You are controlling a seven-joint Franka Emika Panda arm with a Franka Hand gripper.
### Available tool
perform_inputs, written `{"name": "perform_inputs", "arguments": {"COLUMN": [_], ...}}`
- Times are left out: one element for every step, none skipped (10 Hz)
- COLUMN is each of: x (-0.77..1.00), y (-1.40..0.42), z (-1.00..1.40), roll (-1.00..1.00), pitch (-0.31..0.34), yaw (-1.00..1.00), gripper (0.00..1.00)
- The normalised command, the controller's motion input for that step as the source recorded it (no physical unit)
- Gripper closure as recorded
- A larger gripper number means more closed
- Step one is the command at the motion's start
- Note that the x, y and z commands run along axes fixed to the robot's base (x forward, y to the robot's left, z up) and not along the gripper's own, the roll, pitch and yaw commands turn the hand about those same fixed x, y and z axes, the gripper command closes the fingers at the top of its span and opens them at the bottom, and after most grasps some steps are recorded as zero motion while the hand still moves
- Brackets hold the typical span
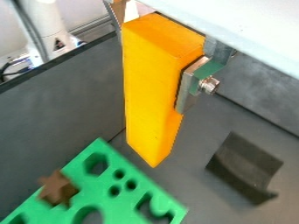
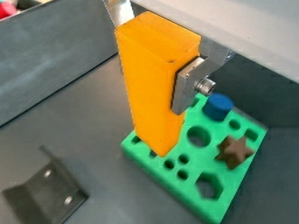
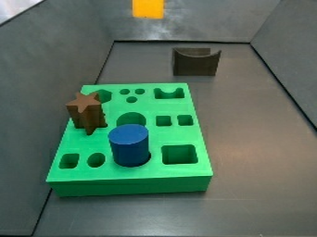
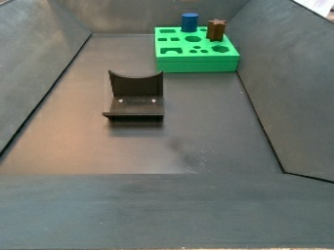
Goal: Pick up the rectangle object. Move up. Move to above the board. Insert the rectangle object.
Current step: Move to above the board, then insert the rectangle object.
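Up in the air over the bin floor, the gripper (image 2: 187, 74) is clamped on the rectangle object (image 2: 152, 83), with one silver finger (image 1: 194, 80) pressed flat against its side in both wrist views; the opposite finger is hidden behind the block, so I'm inferring the squeeze from the way the block hangs there. It's gripped near its top end, its long axis hanging pretty much straight down, which is how it needs to be for going into a hole. The thing that matters next is where the board (image 1: 111, 188) sits relative to the block's lower end: in both wrist views it's below and off to one side, with the block's bottom looking over the board's edge or just short of it, not clearly over any particular cutout. In a side view only the orange tip (image 3: 148, 8) pokes in at the top of the frame, well above and behind the board (image 3: 124, 171). My guess is it's partway through the move-above-the-board step, with sideways travel left before lowering. The blue cylinder (image 3: 128, 145) and brown star (image 3: 84, 108) already stand in their own holes.
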Motion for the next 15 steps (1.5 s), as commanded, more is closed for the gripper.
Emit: {"name": "perform_inputs", "arguments": {"x": [0.1,0.12,0.11,0.09,0.06,-0.02,0.08,0.14,0.25,0.27,0.24,0.32,0.3,0.39,0.35], "y": [-1.0,-0.86,-0.68,-0.35,-0.18,-0.35,-0.44,-0.51,-0.55,-0.56,-0.57,-0.5,-0.5,-0.45,-0.45], "z": [0.23,0.2,0.16,0.09,0.06,-0.37,-0.49,-0.57,-0.59,-0.61,-0.62,-0.59,-0.6,-0.56,-0.6], "roll": [0.0,0.01,0.0,0.01,0.01,0.04,0.09,0.14,0.16,0.17,0.18,0.13,0.13,0.09,0.16], "pitch": [0.097,0.115,0.122,0.119,0.095,-0.186,-0.197,-0.204,-0.2,-0.203,-0.22,-0.197,-0.214,-0.187,-0.21], "yaw": [0.01,0.0,0.01,0.01,0.01,0.17,0.27,0.3,0.32,0.34,0.35,0.35,0.35,0.33,0.28], "gripper": [1.0,1.0,1.0,1.0,1.0,1.0,1.0,1.0,1.0,1.0,1.0,1.0,1.0,1.0,1.0]}}
